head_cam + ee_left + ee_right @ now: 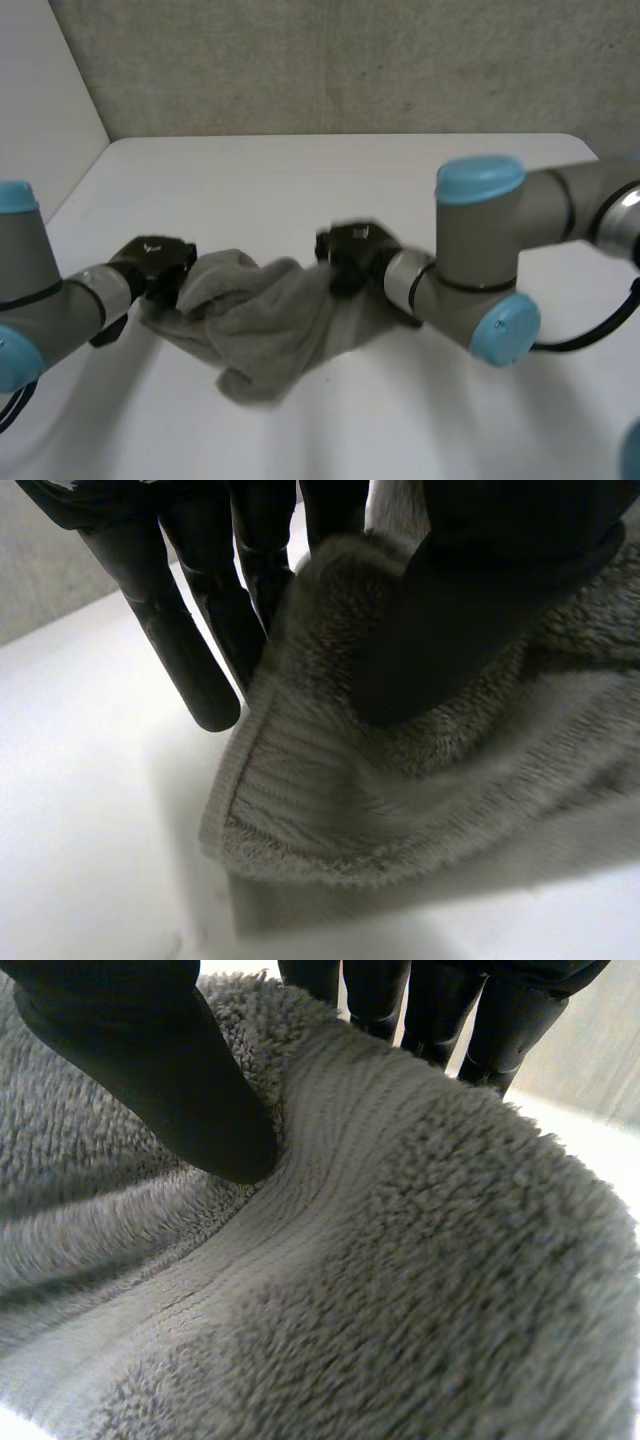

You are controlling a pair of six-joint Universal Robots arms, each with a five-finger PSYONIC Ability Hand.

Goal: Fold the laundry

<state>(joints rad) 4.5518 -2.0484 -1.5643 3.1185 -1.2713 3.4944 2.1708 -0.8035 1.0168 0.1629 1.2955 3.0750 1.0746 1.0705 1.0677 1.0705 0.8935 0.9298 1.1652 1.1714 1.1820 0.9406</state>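
A grey fluffy towel (265, 320) hangs bunched between my two hands, a little above the white table (300, 180), sagging in the middle. My left hand (155, 265) holds its left end: in the left wrist view the thumb (470, 610) presses the towel's ribbed hem (300, 780) against the fingers (190, 650). My right hand (350, 250) holds the right end. In the right wrist view the thumb (170, 1080) pinches the towel (380, 1280) against the fingers (440, 1010) behind it.
The table's far edge meets a grey wall (350, 60). Bare table lies beyond the towel and at the front. My right arm's elbow (480, 270) reaches in from the right over the table.
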